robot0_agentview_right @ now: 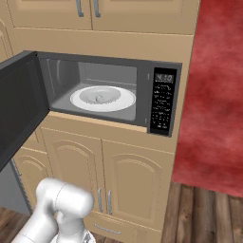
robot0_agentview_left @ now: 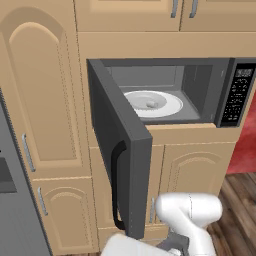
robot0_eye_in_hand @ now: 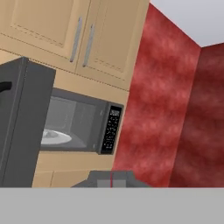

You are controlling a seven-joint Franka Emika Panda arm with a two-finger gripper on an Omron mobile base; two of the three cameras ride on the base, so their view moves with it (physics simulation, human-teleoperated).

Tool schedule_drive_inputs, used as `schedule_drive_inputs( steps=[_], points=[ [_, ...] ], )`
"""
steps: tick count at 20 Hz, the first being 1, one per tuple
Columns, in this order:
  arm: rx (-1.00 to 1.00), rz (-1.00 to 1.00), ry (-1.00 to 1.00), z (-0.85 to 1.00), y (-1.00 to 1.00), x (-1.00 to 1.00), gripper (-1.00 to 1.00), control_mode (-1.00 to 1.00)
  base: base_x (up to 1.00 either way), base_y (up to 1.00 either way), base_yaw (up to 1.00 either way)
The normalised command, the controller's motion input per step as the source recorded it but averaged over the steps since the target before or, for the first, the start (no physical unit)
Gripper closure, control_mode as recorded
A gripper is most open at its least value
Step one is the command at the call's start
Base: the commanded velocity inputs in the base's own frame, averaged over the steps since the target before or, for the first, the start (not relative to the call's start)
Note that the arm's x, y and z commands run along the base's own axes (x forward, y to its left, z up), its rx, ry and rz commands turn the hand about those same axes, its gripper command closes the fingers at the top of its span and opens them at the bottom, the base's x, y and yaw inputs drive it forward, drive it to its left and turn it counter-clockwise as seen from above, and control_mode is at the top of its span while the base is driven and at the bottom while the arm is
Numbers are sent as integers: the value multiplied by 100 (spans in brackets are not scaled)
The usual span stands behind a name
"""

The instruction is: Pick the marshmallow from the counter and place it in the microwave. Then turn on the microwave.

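We see the marshmallow as a tiny off-white lump lying near the middle of the white round plate inside the microwave; in the right base view it is a faint swirl-like bump at the centre of that plate. The plate rests on the floor of the grey cavity. The microwave door stands swung wide open to the left, its black vertical handle facing us in the left base view. To the right of the cavity sits the black button panel with a small lit display at its top. The microwave is built into light tan cabinetry, with arched doors and silver handles below and more doors above. A red wall rises to the right, over a wood-plank floor. In the hand view we look at the open microwave from about its own height and to its side. We see the white arm low in front of the cabinets; the gripper's fingers are closed together and we see nothing in them.
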Motion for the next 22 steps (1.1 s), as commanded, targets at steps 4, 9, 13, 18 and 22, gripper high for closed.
schedule_drive_inputs(
  steps=[4, 9, 13, 18, 22],
  points=[
    [0, -10, -5, -5, 13, 19, 100, -100, 0, 0, 0],
    [0, -8, -5, -11, 5, 17, 100, -100, 0, 0, 0],
    [0, -6, -5, -18, 3, 13, 100, -100, 0, 0, 0],
    [0, -5, -3, -23, 6, 12, 100, -100, 0, 0, 0],
    [0, -3, -2, -20, 7, 19, 100, -100, 0, 0, 0]
  ],
)
